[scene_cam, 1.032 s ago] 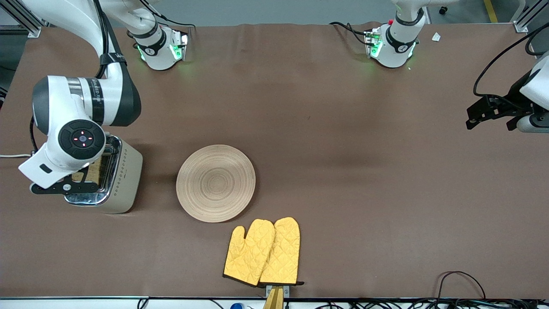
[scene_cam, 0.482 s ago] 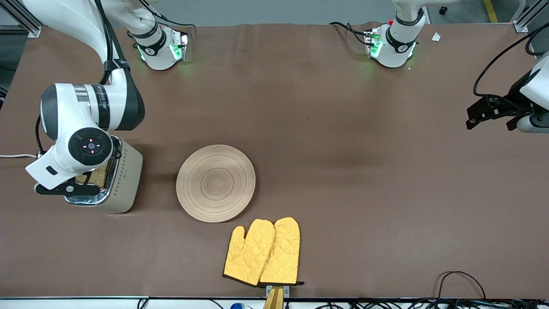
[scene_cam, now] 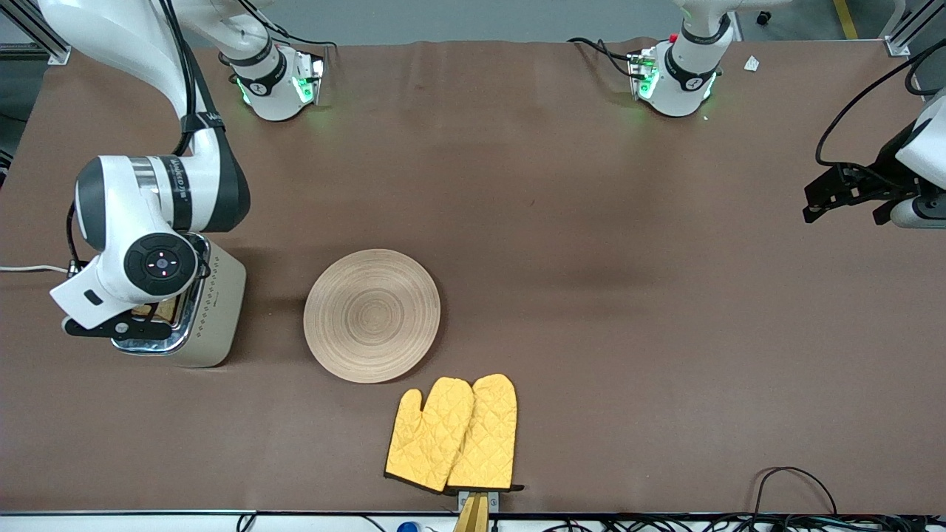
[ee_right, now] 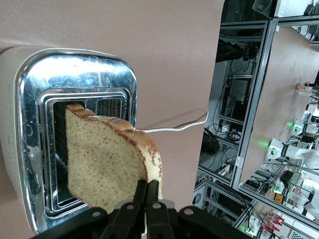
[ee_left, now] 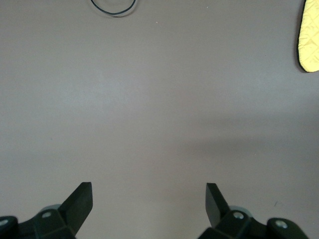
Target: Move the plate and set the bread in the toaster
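Observation:
My right gripper is shut on the edge of the bread, a speckled brown slice with a darker crust. It holds the slice upright directly over the slots in the chrome top of the toaster. In the front view the right wrist covers the gripper, and only a sliver of bread shows above the toaster at the right arm's end of the table. The round light-wood plate lies bare beside the toaster, toward the table's middle. My left gripper waits open at the left arm's end, its fingers wide apart over bare table.
A pair of yellow oven mitts lies nearer to the front camera than the plate. The toaster's white cord runs off the table's edge. A black cable loop lies near the front edge.
The right wrist has shifted a little over the toaster, toward the plate and the front camera, and less of the bread shows beneath it. The left arm has not moved.

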Motion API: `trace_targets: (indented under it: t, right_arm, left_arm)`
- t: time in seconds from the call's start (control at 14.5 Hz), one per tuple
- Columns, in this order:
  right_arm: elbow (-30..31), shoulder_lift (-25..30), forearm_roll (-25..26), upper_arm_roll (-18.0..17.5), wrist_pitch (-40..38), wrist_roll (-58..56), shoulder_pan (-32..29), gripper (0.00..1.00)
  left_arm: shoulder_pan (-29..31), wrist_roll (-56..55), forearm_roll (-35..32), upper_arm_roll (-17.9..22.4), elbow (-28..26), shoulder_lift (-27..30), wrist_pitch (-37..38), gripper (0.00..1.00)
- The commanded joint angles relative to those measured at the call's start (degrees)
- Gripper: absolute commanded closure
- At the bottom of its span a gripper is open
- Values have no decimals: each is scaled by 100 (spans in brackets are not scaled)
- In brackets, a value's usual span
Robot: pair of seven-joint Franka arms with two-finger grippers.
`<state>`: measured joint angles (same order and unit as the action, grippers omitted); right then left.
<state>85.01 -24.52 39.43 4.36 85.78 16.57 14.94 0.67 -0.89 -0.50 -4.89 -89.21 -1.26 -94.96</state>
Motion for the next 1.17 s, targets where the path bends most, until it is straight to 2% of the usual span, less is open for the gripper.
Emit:
trace_targets:
  t: [0.0, 0.48, 0.55, 0.62, 0.76, 0.83, 1.1]
  right_arm:
    - [86, -52, 144, -67, 8, 197, -44, 100]
    - [86, -746, -5, -85, 289, 733, -53, 99]
    - [86, -808, -31, -85, 325, 751, -61, 96]
    - [77, -870, -40, -85, 334, 760, -53, 80]
    - [60, -879, -128, -85, 360, 760, -70, 14]
    - [68, -879, -146, -85, 421, 760, -70, 0]
    - [-72, -835, -251, -102, 378, 751, 17, 0]
  left_arm:
    - [39, 98, -38, -38, 97, -32, 4, 0]
    - [39, 10, -20, -38, 80, -32, 4, 0]
    - [30, -34, -11, -29, 54, -23, 4, 0]
    - [30, -34, 6, -38, 62, -23, -5, 0]
    - [39, -34, 24, -29, 62, -23, -5, 0]
    - [39, -34, 33, -38, 53, -23, -5, 0]
    - [39, -34, 24, -29, 27, -14, -93, 0]
